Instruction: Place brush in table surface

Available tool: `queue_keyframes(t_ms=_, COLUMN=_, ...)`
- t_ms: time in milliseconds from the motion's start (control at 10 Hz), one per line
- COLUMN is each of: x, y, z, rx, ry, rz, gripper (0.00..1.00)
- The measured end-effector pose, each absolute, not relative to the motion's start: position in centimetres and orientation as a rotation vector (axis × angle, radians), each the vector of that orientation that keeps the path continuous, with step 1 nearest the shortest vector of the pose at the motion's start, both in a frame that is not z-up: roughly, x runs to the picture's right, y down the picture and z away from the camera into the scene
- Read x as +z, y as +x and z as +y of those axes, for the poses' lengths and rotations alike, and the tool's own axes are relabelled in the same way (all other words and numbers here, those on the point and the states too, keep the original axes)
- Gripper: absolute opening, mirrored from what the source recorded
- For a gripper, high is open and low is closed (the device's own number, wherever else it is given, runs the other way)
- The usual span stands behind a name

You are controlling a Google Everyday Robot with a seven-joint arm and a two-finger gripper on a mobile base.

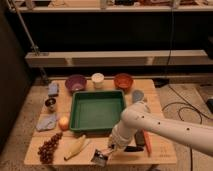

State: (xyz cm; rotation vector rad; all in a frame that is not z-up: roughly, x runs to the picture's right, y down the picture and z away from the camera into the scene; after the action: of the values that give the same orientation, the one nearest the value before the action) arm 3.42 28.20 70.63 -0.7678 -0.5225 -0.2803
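Brush [100, 159]: at the near edge of the table surface [160, 154], about midway along it, head low over the planks. I cannot tell whether it already touches the wood.
Gripper [111, 149]: just behind and above the brush head, with the arm coming in from the right edge. Whether it clasps the brush or has let go cannot be told.
Step in hand: by my judgement, lifting the brush after picking it up.
For any later setting down: come straight down until the head rests fully on wood, and only then release. Favour a spot slightly inboard, because this close to the near edge the brush could tip off.
Black bar [134, 148]: lies flat just right of the gripper, so keep the handle from landing across it.
Orange-red stick [146, 141]: beside the bar, toward the near right corner; same caution.
Yellow fruit [75, 146]: toward the near left corner; the bare planks between it and the gripper look the safest spot.
Green tray [97, 111]: mid-table, behind the gripper. The brush belongs in front of its near rim, not inside.
Leaving: rise vertically, so nothing drags the brush.
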Motion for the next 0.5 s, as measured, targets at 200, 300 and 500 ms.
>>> queue_keyframes(t_ms=200, x=70.8, y=3.6, z=28.1, rx=-0.284, ry=-0.764, rz=-0.510, gripper=0.34)
queue_keyframes(t_ms=300, x=71.0, y=3.5, z=27.8, rx=-0.286, ry=-0.764, rz=-0.504, gripper=0.34)
queue_keyframes(t_ms=500, x=71.1, y=3.7, z=26.8, rx=-0.283, ry=-0.756, rz=-0.493, gripper=0.34)
